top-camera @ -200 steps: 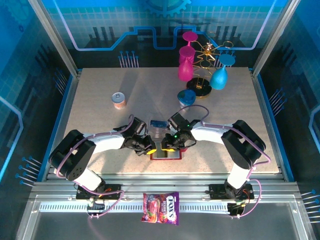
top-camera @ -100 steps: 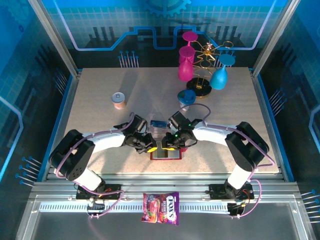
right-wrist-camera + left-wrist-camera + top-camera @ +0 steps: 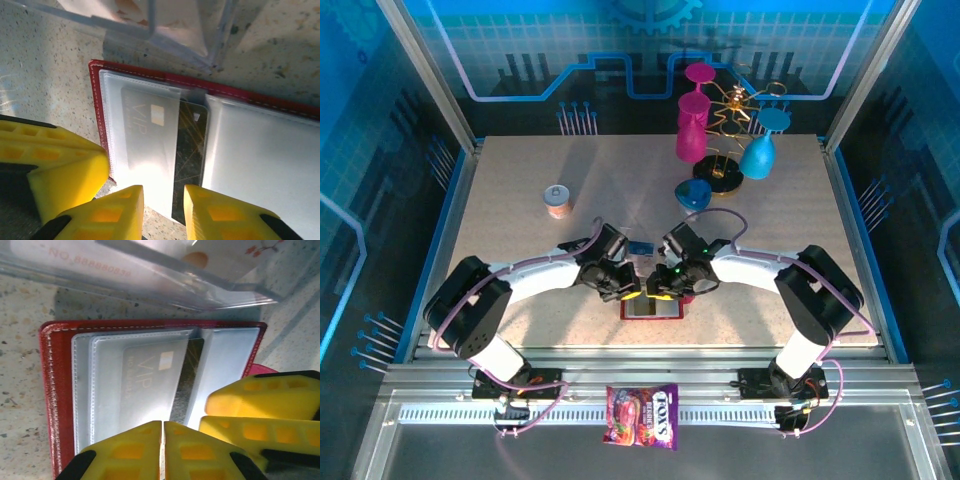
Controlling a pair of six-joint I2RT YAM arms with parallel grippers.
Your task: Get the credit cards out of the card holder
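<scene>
Two grippers crowd one spot at the near middle of the speckled beige table (image 3: 520,250). Farthest left, my left gripper (image 3: 163,452) has its yellow fingers pressed together with only a seam between them, and I see nothing caught in that seam. Its tips sit over the far part of the small dark red folding card holder (image 3: 50,390), which lies open and flat with its greyish clear pockets facing up. In the left pocket a pale grey card marked VIP (image 3: 150,385) is fully sleeved. Just right of it, at the fold, a dark card with gold lines (image 3: 187,385) pokes partly out of its sleeve to the right — that is the one to go for. Beyond the holder stands the transparent acrylic tray (image 3: 150,280) with a pinkish-white card (image 3: 65,257) inside. My right gripper (image 3: 163,212) has its jaws parted, and the dark card's near end shows in the gap between them, not yet clamped.

To do this well, I judge the left gripper should bear down on the holder's left leaf as an anchor, so the wallet does not ride along. The right one needs to close squarely on the exposed end — card alone, no sleeve plastic — and draw straight along the pocket's line. A skewed pull would likely jam a corner against the stitching.
</scene>
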